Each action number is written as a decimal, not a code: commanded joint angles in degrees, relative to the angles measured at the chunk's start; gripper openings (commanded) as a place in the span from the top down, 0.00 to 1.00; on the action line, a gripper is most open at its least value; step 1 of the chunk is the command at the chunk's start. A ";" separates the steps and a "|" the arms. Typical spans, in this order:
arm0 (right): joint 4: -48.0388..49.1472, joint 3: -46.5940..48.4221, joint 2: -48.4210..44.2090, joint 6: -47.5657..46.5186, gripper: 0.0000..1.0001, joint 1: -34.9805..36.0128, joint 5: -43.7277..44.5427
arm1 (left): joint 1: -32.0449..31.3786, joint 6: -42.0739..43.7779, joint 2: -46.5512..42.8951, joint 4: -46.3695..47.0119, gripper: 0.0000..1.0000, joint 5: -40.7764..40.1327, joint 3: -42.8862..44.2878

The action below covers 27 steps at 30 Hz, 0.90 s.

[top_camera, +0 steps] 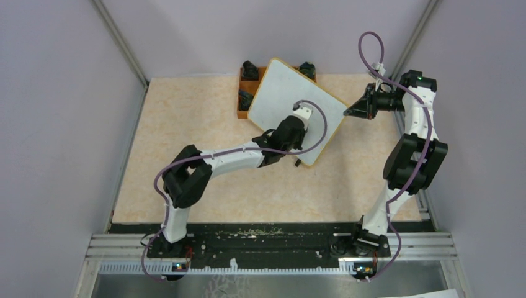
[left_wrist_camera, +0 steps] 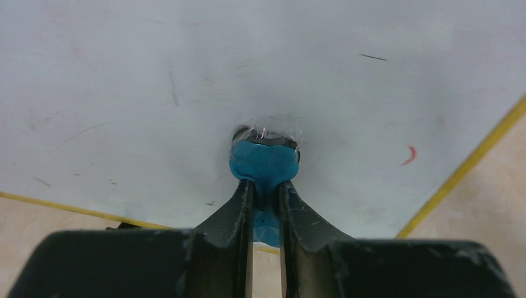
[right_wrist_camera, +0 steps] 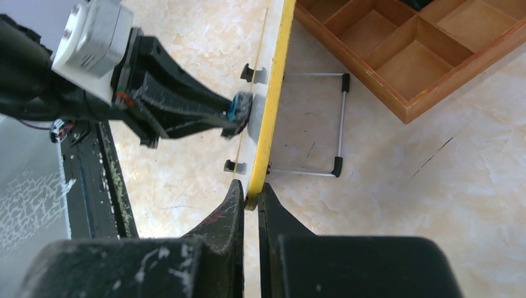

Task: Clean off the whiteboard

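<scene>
Wiping step in hand. The whiteboard [top_camera: 280,93] is propped tilted on a wire stand [right_wrist_camera: 342,124] at the table's far side, just in front of the compartment tray [right_wrist_camera: 355,65]. A blue eraser [left_wrist_camera: 263,162] is clamped in the L gripper [left_wrist_camera: 265,186] and pressed to the board face. The board's yellow edge is pinched by the R gripper [right_wrist_camera: 251,197], jaws narrow. A small red mark [left_wrist_camera: 409,155] shows beside the eraser. Next, the eraser prob. needs sweeping over it w/ the board steadied.

So the table [top_camera: 186,124] is a beige marbled top, with a thin dark scratch [right_wrist_camera: 436,155] showing on its right side. At the far edge sits an orange-brown wooden tray [right_wrist_camera: 356,69] split into compartments, and a few black bits [top_camera: 250,69] sit in it. Plain lilac walls [top_camera: 62,93] left, right and far.
</scene>
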 commanded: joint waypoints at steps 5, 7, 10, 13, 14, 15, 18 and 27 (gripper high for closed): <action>-4.27 -1.81 -0.51 -2.86 1.00 2.73 5.39 | 2.67 -0.14 -1.57 -0.85 1.00 0.14 -0.32; -4.38 -1.77 -0.50 -2.85 1.00 2.78 5.46 | 1.70 -0.26 -0.83 -0.65 1.00 2.00 0.64; -4.42 -1.66 -0.66 -2.90 1.00 2.73 5.55 | -0.63 -0.58 0.83 -0.82 1.00 2.88 2.73; -4.47 -1.74 -0.64 -2.85 1.00 2.73 5.58 | -3.33 -0.48 2.69 -1.66 1.00 2.93 5.56; -4.46 -1.79 -0.69 -2.96 1.00 2.71 5.61 | -4.11 -0.57 3.24 -1.73 1.00 3.12 6.28; -4.50 -1.77 -0.73 -2.96 1.00 2.71 5.57 | -4.78 -0.66 3.73 -1.70 1.00 3.41 6.93; -4.51 -1.92 -0.85 -3.01 1.00 2.69 5.48 | -6.75 -0.81 5.04 -2.11 1.00 3.66 9.05; -4.50 -2.37 -0.99 -3.24 1.00 2.73 5.47 | -7.43 -0.23 6.27 -3.56 1.00 1.97 9.85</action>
